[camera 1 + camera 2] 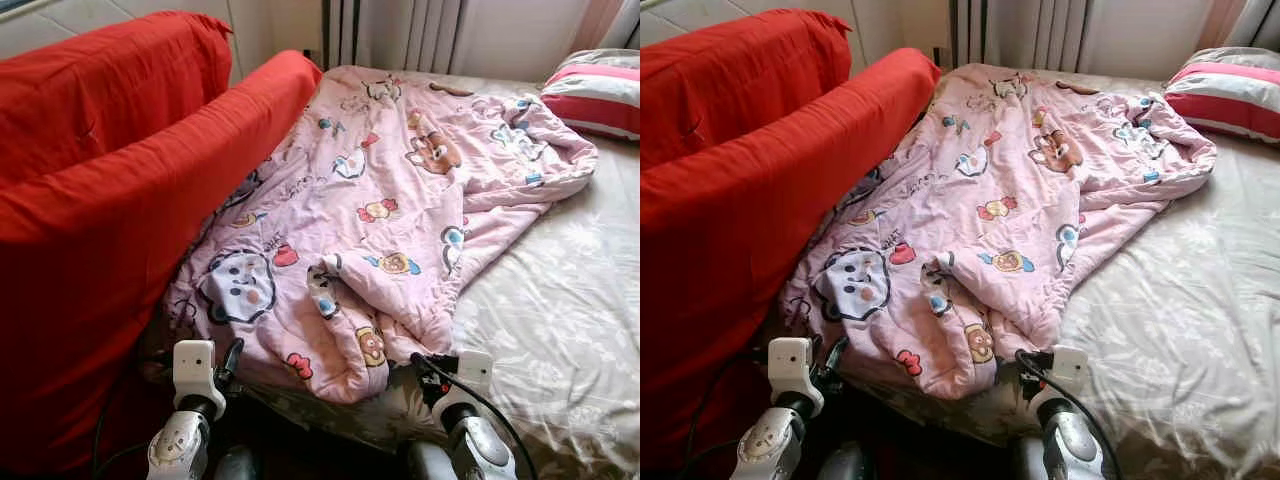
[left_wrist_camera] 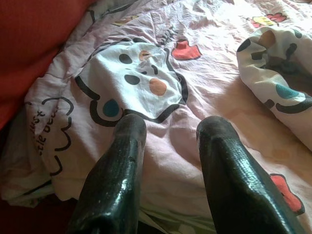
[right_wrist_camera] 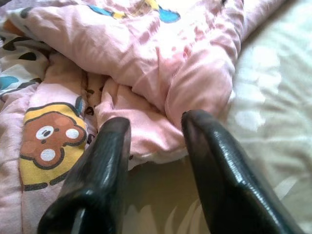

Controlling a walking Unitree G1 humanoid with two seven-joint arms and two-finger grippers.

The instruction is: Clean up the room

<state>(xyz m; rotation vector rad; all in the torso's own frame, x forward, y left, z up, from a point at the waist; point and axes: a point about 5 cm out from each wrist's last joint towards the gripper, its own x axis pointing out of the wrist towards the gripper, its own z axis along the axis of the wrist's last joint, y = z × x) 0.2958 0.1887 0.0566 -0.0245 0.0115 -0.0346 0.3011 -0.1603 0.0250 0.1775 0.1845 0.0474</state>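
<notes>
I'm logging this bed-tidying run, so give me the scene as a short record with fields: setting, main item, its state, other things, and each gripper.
setting: bed with a beige floral sheet
main item: pink cartoon-print quilt
state: crumpled, spread askew, near edge bunched up
beside it: red sofa against the bed's left side
at the head: striped pillow
left gripper: open, at the quilt's near left corner
right gripper: open, at the quilt's bunched near edge

I am seeing a pink cartoon-printed blanket (image 1: pixel 400 200), a red sofa (image 1: pixel 100 180), a beige floral bedsheet (image 1: pixel 560 300) and a pink-and-grey striped pillow (image 1: pixel 600 95).
</notes>
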